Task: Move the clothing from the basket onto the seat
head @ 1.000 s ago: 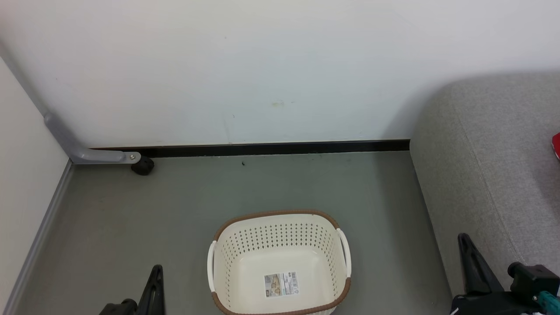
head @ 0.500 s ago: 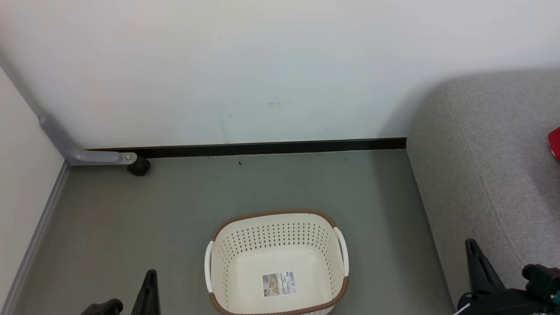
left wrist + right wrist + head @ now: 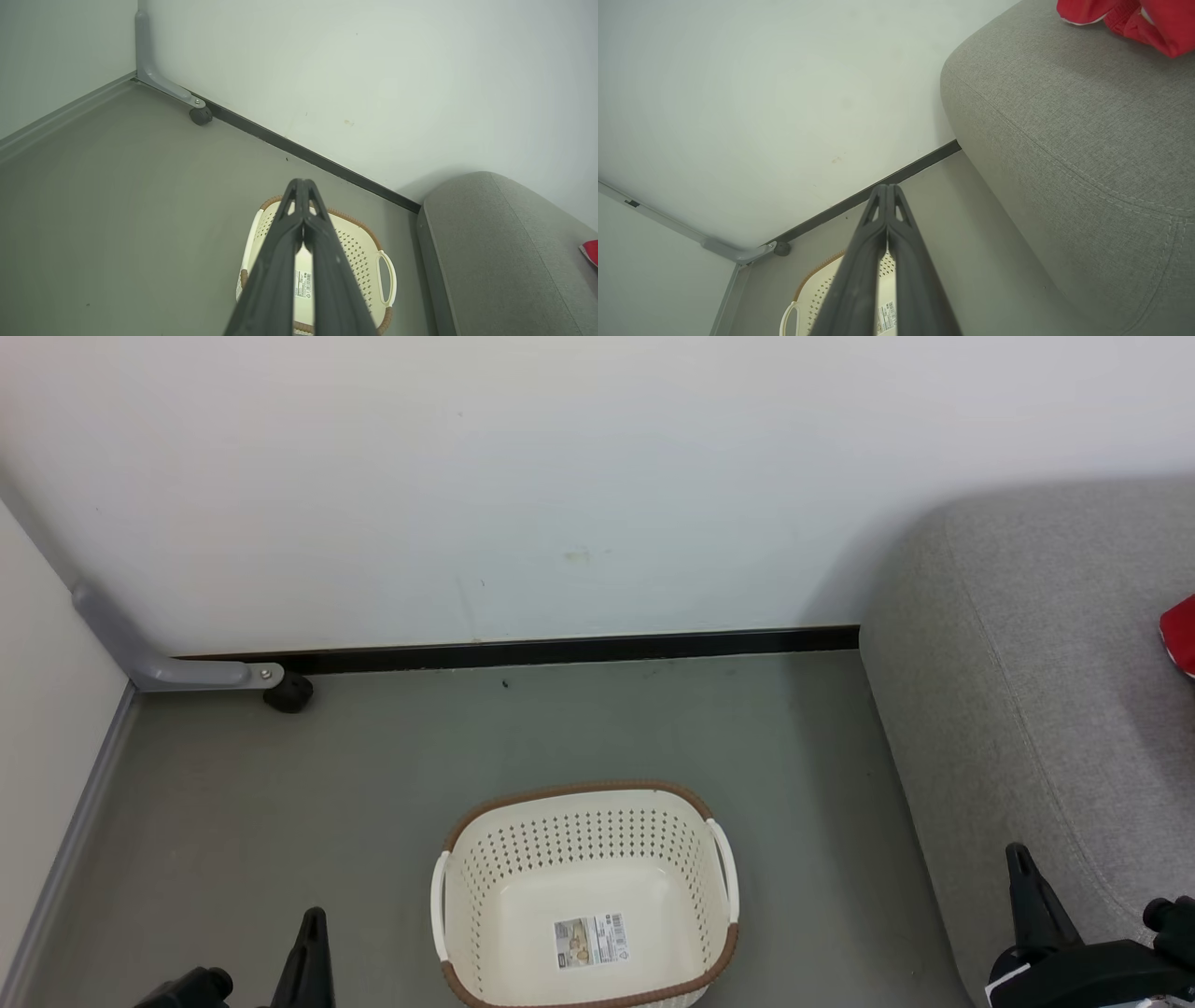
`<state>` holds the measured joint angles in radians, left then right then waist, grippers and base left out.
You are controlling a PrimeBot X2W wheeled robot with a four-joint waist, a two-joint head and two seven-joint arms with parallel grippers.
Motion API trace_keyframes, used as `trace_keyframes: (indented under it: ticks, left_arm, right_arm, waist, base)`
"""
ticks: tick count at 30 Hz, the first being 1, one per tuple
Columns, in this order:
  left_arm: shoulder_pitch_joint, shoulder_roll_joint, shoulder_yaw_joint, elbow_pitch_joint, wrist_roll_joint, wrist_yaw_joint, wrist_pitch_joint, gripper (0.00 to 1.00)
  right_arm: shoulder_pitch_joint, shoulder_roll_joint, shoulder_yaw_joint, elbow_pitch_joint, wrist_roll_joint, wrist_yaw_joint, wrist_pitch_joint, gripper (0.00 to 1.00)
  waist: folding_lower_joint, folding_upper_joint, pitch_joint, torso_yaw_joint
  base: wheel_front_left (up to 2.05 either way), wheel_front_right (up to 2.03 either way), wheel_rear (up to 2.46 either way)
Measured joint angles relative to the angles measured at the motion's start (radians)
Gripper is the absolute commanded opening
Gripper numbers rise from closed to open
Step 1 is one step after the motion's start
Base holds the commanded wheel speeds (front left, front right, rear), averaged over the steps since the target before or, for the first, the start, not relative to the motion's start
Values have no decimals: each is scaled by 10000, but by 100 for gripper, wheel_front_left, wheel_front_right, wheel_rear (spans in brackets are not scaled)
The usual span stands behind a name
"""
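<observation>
Far to the left of the basket (image 3: 579, 791) and behind it, a grey metal leg (image 3: 187, 672) ends in a small black castor (image 3: 288, 693) where the grey floor (image 3: 280, 803) meets the white wall (image 3: 560, 476). A black skirting strip (image 3: 560, 651) runs along the foot of that wall, behind the basket.

Just left of the basket, the left gripper (image 3: 302, 189) hangs above the floor with its two dark fingers pressed together, tip to tip, and nothing between them. In the left wrist view its tip lies over the basket's far rim.

The basket stands upright on the floor. It is cream-white with perforated sides, a brown woven-look rim and a white handle at each side. A label sticker (image 3: 590, 941) lies on its bottom, in plain sight.

To the right of the basket, the right gripper (image 3: 887, 191) is also drawn together, its fingers meeting along their length and holding nothing. It is close to the front edge of the seat (image 3: 1027, 663).

The seat, a large light grey cushion with rounded edges, stands well to the right of the basket. The clothing (image 3: 1148, 18) lies on top of it, towards the side far from the basket: bunched red fabric with some white trim showing. How many garments are there I cannot tell.
</observation>
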<state>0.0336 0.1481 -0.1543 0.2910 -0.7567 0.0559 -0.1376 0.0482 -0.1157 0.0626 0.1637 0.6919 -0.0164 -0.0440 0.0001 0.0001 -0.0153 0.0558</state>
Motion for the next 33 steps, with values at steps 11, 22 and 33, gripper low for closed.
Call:
trace_keyframes:
  ticks: [11,22,33]
  left_arm:
    - [-122,-134,337,8,-1174,-280,376,0]
    - [-302,-295,715,13,-2451,-491,748,0]
    - [-441,-453,1081,25,-3724,-756,1118,0]
  right_arm:
    - [-197,84,-288,178,1258,178,240,0]
    - [-391,209,-596,387,2644,355,443,0]
    - [-596,330,-897,598,4021,608,711,0]
  waist:
    - [0,0,24,-78]
    - [0,0,50,-165]
    - [0,0,76,-251]
  base:
    - [0,0,0]
    - [0,0,0]
    - [0,0,0]
